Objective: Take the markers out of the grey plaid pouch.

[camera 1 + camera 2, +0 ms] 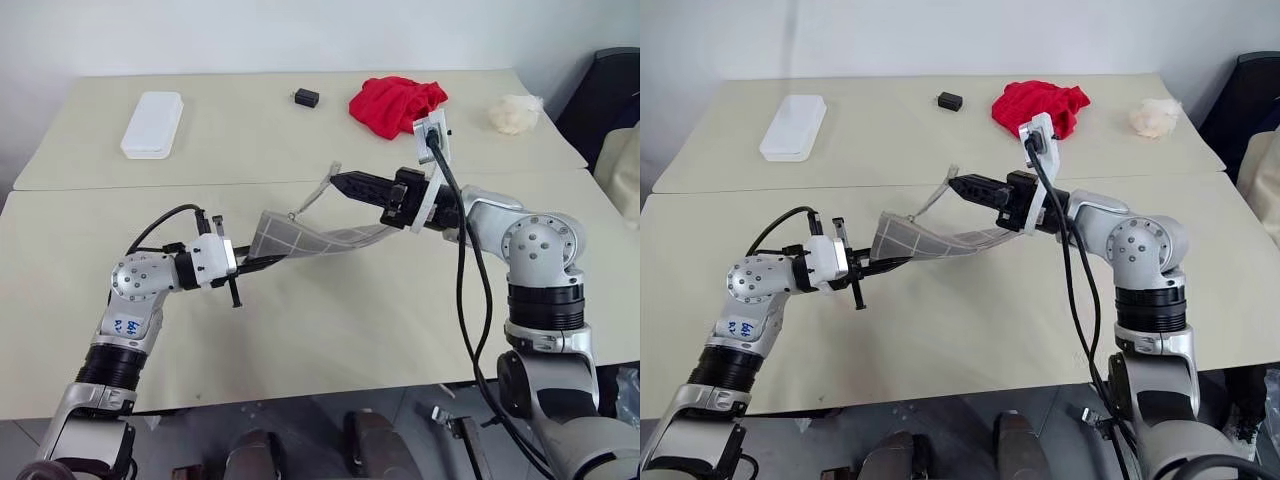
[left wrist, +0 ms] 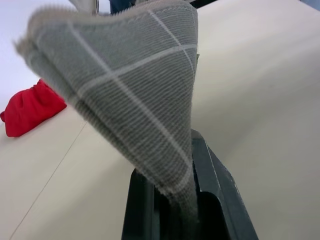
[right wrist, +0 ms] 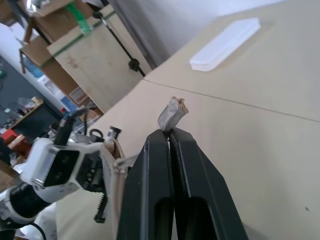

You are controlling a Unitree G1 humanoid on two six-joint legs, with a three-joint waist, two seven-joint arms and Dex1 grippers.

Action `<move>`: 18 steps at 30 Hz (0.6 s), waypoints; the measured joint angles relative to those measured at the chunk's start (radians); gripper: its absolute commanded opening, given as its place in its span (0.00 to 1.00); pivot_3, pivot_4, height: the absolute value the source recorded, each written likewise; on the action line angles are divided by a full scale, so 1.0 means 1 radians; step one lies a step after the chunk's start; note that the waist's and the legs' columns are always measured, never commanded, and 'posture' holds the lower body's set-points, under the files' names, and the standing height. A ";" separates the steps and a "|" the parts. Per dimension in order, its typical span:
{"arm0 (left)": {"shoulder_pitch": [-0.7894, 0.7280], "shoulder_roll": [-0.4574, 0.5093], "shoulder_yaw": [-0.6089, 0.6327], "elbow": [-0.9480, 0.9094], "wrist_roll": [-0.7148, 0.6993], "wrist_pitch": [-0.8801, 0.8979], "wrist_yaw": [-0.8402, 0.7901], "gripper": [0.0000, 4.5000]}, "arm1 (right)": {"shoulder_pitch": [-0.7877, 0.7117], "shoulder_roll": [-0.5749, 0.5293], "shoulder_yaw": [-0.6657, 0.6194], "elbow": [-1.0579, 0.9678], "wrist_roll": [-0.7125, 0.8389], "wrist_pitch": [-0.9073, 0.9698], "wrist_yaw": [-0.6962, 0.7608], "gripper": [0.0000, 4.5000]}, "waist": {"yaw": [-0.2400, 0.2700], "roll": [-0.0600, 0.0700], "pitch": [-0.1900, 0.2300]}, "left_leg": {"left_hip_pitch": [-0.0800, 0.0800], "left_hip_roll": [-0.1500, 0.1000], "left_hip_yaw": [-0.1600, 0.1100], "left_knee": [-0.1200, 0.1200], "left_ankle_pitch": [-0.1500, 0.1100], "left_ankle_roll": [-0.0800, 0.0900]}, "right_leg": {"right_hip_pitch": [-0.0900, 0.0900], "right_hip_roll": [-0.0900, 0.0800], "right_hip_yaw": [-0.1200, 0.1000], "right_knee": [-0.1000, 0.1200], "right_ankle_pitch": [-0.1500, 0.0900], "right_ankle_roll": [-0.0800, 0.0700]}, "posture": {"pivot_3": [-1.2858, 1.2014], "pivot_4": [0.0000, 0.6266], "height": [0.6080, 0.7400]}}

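— Where is the grey plaid pouch [image 1: 300,236] sitting right now?

— It is hanging in the air above the beige worktop [image 1: 330,330], stretched between the two arms and sagging a little in the middle.

— What is the left pincer [image 1: 262,262] doing?

— Its black fingers [image 2: 212,200] are pressing together on one end of the pouch; the plaid fabric is rising straight out from between them in the left wrist view.

— And the right pincer [image 1: 336,181]?

— It is pinching the end of the pouch's thin strap at its tips, fingers pressed tight, and holding that end higher than the other.

— Are any markers showing?

— No, none are showing.

— What else is lying on the worktop?

— A white hard case [image 1: 153,123] is resting at the far left, a small black block [image 1: 306,97] near the far middle, a red cloth [image 1: 397,104] beside it, and a crumpled whitish wad [image 1: 515,113] at the far right.
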 measured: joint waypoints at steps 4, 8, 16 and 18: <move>-0.002 0.000 0.003 0.001 0.001 -0.003 -0.001 0.00 | 0.021 0.017 -0.020 -0.019 0.011 -0.003 -0.005 0.01 | 0.000 0.000 0.000 | 0.000 0.000 0.000 0.000 0.000 0.000 | 0.000 0.000 0.000 0.000 0.000 0.000 | 0.52 0.24 1.00; -0.005 -0.007 0.028 -0.002 -0.009 0.033 0.006 0.00 | 0.085 -0.017 -0.020 -0.058 -0.008 -0.039 0.063 0.01 | 0.003 0.000 0.000 | 0.000 0.000 0.000 0.000 0.000 0.000 | 0.000 0.000 0.000 0.000 0.000 0.000 | 0.52 0.24 1.00; -0.004 -0.029 0.084 -0.011 -0.059 0.154 0.023 0.00 | 0.120 -0.158 -0.023 -0.070 -0.078 -0.101 0.178 0.01 | 0.004 0.000 0.000 | 0.000 0.000 0.000 0.001 0.000 0.000 | 0.000 0.000 0.000 0.001 0.000 0.000 | 0.52 0.24 1.00; -0.003 -0.029 0.097 -0.011 -0.060 0.166 0.023 0.00 | 0.120 -0.173 -0.025 -0.054 -0.103 -0.125 0.189 0.01 | 0.003 0.000 0.000 | 0.000 0.000 0.000 0.001 0.000 0.000 | 0.000 0.000 0.000 0.001 0.000 0.000 | 0.52 0.24 1.00</move>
